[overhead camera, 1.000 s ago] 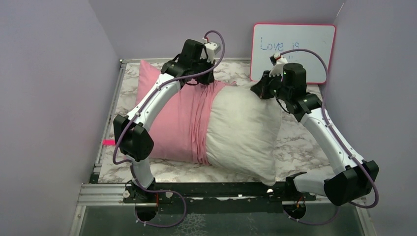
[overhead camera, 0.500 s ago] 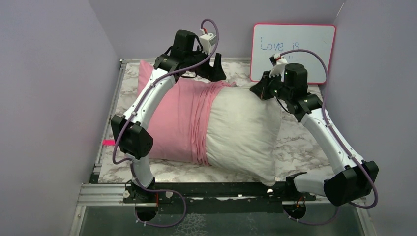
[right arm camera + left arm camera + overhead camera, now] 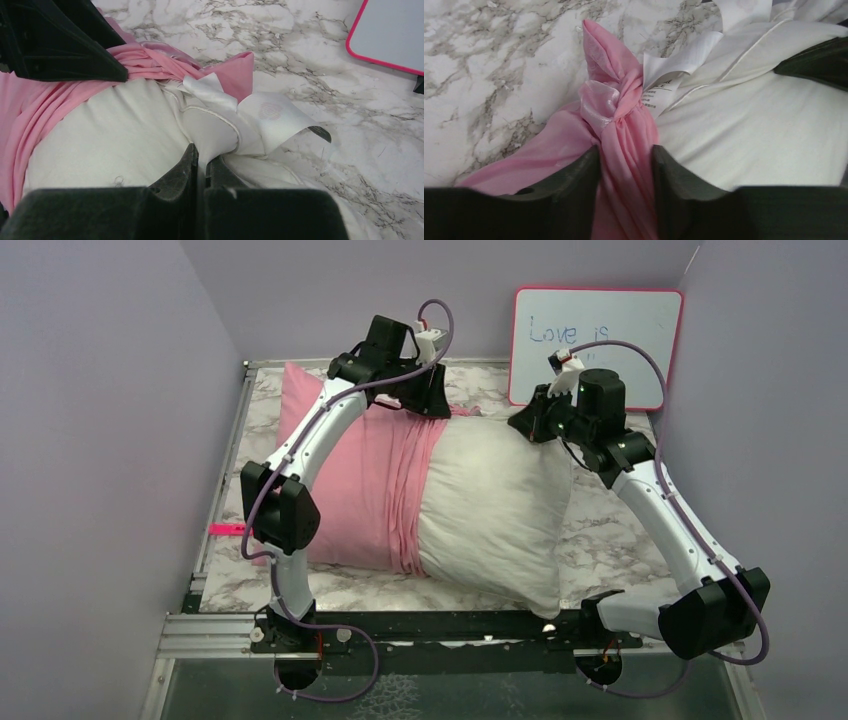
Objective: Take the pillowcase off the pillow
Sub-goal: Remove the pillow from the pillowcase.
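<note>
Left gripper (image 3: 626,155) sits at the far edge of the bed of fabric with its two fingers about half apart. A twisted rope of the pillowcase (image 3: 365,490) fills the gap between them and touches both inner faces. Right gripper (image 3: 201,156), at the far right corner of the pillow (image 3: 490,510), has its fingers pinched nearly together on the white piped seam of that corner.

Beneath everything is the marble-patterned table (image 3: 610,540), enclosed by pale lilac walls. The pillow lies across the middle of it, plump and off-white. Its right part is bare, and its near right corner reaches toward the table's near edge.

The pink pillowcase covers the pillow's left part. Its open end is gathered into a band of tight folds that runs from near to far across the pillow's middle. At the far end of that band the fabric knots into the shiny bunch between the left fingers.

A whiteboard (image 3: 600,340) with a pink frame and faint handwriting leans against the back wall behind the right arm.

White care labels (image 3: 272,117) stick out from the pillow's held corner, just beside the pink bunch.

A small strip of pink tape (image 3: 222,530) marks the table's left edge.
</note>
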{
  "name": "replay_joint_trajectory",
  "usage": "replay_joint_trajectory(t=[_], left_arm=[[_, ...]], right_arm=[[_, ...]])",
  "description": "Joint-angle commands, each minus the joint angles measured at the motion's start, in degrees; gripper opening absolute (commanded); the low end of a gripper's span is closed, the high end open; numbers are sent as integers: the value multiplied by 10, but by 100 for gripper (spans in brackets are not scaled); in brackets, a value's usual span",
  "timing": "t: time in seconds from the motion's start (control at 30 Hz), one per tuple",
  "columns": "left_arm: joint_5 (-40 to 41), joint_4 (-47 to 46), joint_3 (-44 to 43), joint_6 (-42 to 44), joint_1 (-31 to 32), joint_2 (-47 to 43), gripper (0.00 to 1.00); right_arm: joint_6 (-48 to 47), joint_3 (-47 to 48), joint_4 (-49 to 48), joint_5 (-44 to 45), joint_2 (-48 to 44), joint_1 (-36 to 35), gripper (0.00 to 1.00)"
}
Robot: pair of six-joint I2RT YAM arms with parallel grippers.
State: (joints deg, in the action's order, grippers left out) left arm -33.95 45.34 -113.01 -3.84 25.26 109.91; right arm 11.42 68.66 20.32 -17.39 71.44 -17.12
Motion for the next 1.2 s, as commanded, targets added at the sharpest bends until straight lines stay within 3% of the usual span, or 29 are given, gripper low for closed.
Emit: replay_joint_trajectory(t=[0.0,0.1,0.13,0.4,0.57,0.7,0.83,0.93,1.17], left_arm=[[-25,3,0,17,1,-7,28],[1,4,2,20,1,-12,4],[18,4,4,21,1,-15,0],[280,25,23,61,-20,-55,0],[404,58,-3,96,-65,-55,0],[399,77,-28,103,-89,-50,0],[265,71,-37,95,-89,-51,0],[209,65,-35,78,-86,-48,0],[176,41,-6,82,-68,-59,0]], right_arm=[[-6,20,-64,0,-35,3,1],[-5,21,-61,11,-36,3,1],[-5,23,-58,20,-37,3,1],[18,38,8,288,-35,3,1],[37,70,59,336,-11,10,1],[41,72,59,323,-8,13,1],[35,71,56,259,-8,13,1],[20,82,63,194,-4,13,1],[-12,125,75,65,11,13,35]])
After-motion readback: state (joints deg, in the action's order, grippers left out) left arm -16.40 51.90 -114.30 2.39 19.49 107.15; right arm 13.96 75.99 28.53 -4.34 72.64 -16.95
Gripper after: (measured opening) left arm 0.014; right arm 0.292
